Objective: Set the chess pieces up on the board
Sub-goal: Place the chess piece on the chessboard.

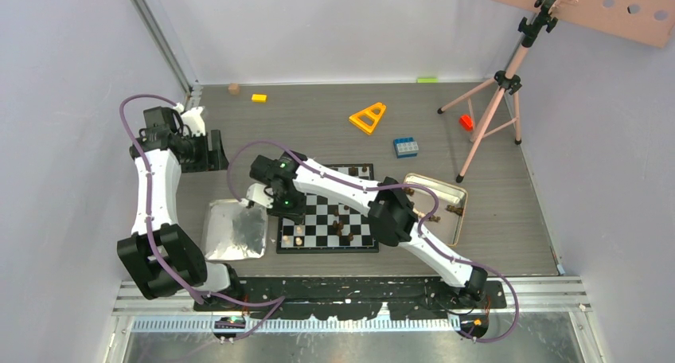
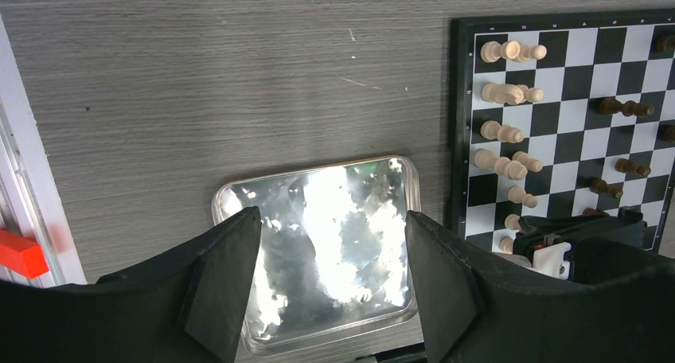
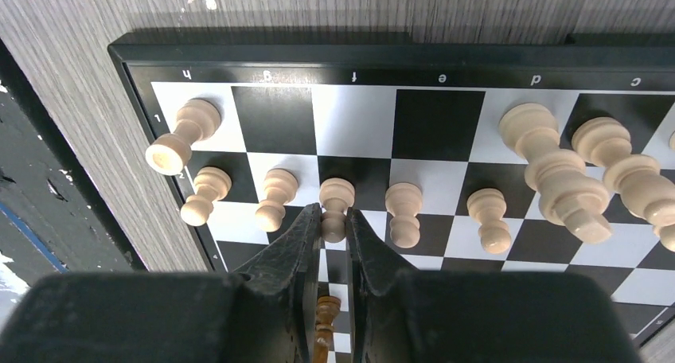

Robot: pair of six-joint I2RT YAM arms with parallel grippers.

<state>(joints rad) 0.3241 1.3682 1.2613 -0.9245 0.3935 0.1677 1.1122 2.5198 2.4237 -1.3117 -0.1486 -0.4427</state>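
wood, light tan: one light pawn (image 3: 337,194), item in hand. location: second row in from the left edge of the board (image 3: 263,56), third square from the corner end, upright in a line of five pawns. pinched high, at its head and neck, by the right tool (image 3: 334,224), fingers pressed nearly together on either side of it.

board: black and white checks, lying mid-worktop (image 1: 318,116) toward the near edge, between the silver tray (image 1: 227,240) on its left and the gold-rimmed tin (image 1: 464,196) on its right. light pieces (image 2: 501,132) ranked along the left edge. dark pieces (image 2: 625,107) scattered further in, with more lying in the tin.

left tool (image 2: 330,251): fingers spread wide, holding nothing, hanging above the bare worktop beyond the silver tray's far edge.

hazards, as judged:
- neighbour pawns (image 3: 403,212) stand just beside on both sides; spreading fingers could nudge one off its square or over.
- the pawn may cling to one finger on release and tip as the tool rises.
- corner rook (image 3: 179,140) and tall pieces (image 3: 557,172) on the edge row are near; a sideways exit could topple them.
- right arm (image 1: 358,189) spans the board above the dark pieces; a low swing toward the tin could sweep them.
- edge row shows bare squares; setup is judged far from complete.
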